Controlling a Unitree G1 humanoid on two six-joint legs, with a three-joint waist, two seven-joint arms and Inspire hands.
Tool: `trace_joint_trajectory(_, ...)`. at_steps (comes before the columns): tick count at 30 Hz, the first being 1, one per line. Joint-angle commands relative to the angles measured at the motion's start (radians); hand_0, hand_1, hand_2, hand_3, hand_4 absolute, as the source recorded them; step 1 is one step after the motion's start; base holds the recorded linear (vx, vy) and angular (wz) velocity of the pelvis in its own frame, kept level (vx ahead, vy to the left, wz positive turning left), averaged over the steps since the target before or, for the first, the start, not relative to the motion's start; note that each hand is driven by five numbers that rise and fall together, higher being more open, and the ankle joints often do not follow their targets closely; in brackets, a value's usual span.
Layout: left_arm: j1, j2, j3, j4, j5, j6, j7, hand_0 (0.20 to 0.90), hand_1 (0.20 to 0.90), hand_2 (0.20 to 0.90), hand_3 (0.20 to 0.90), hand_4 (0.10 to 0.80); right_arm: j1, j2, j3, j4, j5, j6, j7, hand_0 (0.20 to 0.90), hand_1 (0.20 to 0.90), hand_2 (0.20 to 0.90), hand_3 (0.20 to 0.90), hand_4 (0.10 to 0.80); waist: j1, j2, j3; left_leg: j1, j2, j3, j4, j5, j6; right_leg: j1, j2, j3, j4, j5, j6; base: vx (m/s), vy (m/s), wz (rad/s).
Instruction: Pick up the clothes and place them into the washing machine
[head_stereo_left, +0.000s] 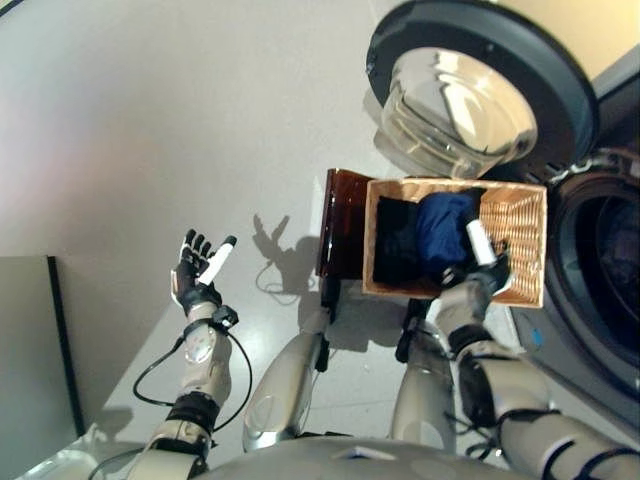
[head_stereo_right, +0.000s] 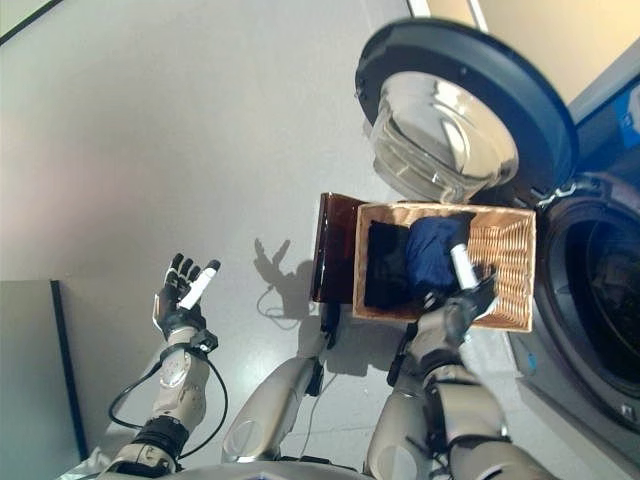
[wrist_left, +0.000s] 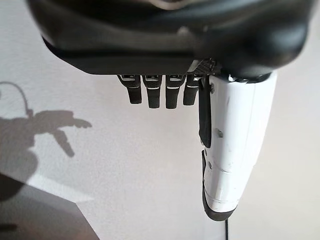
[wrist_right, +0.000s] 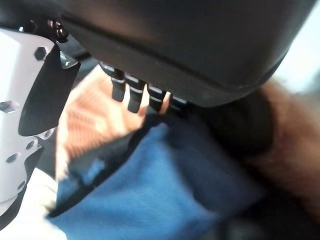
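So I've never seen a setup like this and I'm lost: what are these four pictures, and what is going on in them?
It is a humanoid robot doing laundry. Two pictures come from cameras in its head, looking down. The other two come from cameras on its wrists, so each is mostly filled by that robot hand's dark bulk.

On a dark brown stand sits a wicker basket holding a blue garment and a darker one. Beside it is a washing machine with its round door swung open.

The right robot hand reaches into the basket over the blue garment, fingers straight; nothing is gripped. The left robot hand hovers open over bare floor, holding nothing.
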Motion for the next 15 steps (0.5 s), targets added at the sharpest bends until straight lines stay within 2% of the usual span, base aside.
trace_joint_trajectory(1, -0.013, 0.04, 0.051, 0.05, 0.02, -0.061, 0.002, 0.9, 0.9, 0.9, 0.9, 0.8, 0.082, -0.024, 0.037, 0.002, 0.018, -0.021, 0.051, 0.9, 0.9, 0.9, 0.9, 0.8, 0.026, -0.055, -0.079, 0.003, -0.024, 0.001, 0.045, -0.095, -0.032, 0.158, 0.037, -0.036, -0.127, -0.001, -0.018, 0.069, -0.021, 0.09)
trace_joint_trajectory(9, -0.005, 0.048, 0.044, 0.15, 0.038, -0.036, -0.013, 0.9, 0.9, 0.9, 0.9, 0.8, 0.17, 0.013, 0.054, 0.001, 0.009, -0.009, 0.075, 0.9, 0.9, 0.9, 0.9, 0.8, 0.019, -0.145, -0.128, 0.074, -0.006, -0.022, 0.006, -0.096, -0.036, 0.259, 0.061, -0.066, -0.214, 0.02, -0.006, 0.083, -0.005, 0.08)
trace_joint_trajectory(15, -0.01, 0.086, 0.058, 0.347, 0.168, 0.026, 0.003, 0.9, 0.9, 0.9, 0.9, 0.8, 0.179, -0.024, 0.159, 0.148, -0.297, 0.121, 0.051, 0.9, 0.9, 0.9, 0.9, 0.8, 0.03, -0.174, -0.184, 0.144, -0.005, -0.013, -0.035, -0.103, -0.036, 0.322, 0.061, -0.063, -0.271, 0.049, 0.008, 0.102, 0.038, -0.02)
